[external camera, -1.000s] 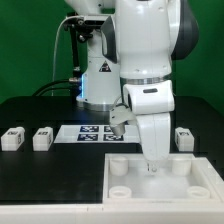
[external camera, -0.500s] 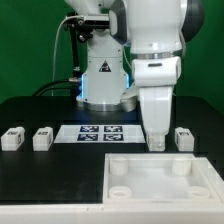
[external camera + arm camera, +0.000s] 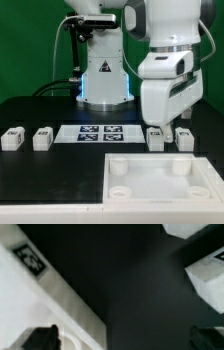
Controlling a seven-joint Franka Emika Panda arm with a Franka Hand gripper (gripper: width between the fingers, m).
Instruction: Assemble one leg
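Four small white legs lie in a row on the black table: two at the exterior view's left (image 3: 12,138) (image 3: 42,138) and two at its right (image 3: 155,137) (image 3: 184,137). My gripper (image 3: 170,124) hangs just above and between the two right legs. In the wrist view its dark fingertips (image 3: 40,337) stand wide apart, open and empty (image 3: 122,339), the left one over the white panel, the right one over black table. Two white legs show in the wrist view (image 3: 208,277) (image 3: 188,229), apart from the fingers.
The large white square panel (image 3: 160,180) with round corner holes lies at the front; its edge shows in the wrist view (image 3: 40,297). The marker board (image 3: 97,132) lies mid-table. The robot base (image 3: 103,80) stands behind.
The arm has swung from over the white panel toward the exterior view's right and back, and now sits over the two right legs. The legs and panel have not moved.
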